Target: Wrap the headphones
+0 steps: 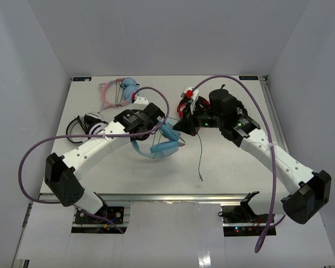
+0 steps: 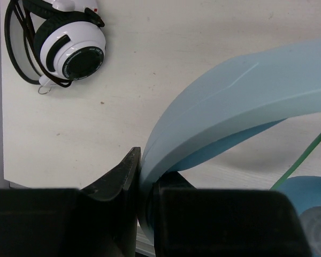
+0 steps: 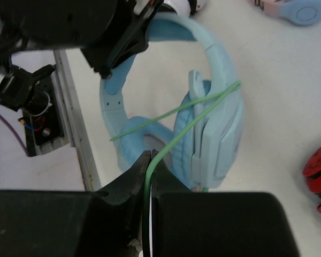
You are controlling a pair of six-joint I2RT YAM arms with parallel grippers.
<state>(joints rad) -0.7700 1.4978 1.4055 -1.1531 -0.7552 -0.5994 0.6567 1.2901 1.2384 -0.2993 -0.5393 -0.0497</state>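
Here, left gripper (image 2: 142, 179) clamps the headphones (image 2: 230, 101); right gripper (image 3: 150, 160) pinches their cable (image 3: 203, 100).

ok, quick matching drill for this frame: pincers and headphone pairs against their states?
Things:
1. left pincer
2. right pincer
3. white-and-black headphones
4. red headphones

States:
A. lying free, far middle of the table
B. shut on the green cable
C. lying free, left part of the table
D. shut on the light-blue headband

Pairs: 1-D, 2-B, 3-C, 4-A
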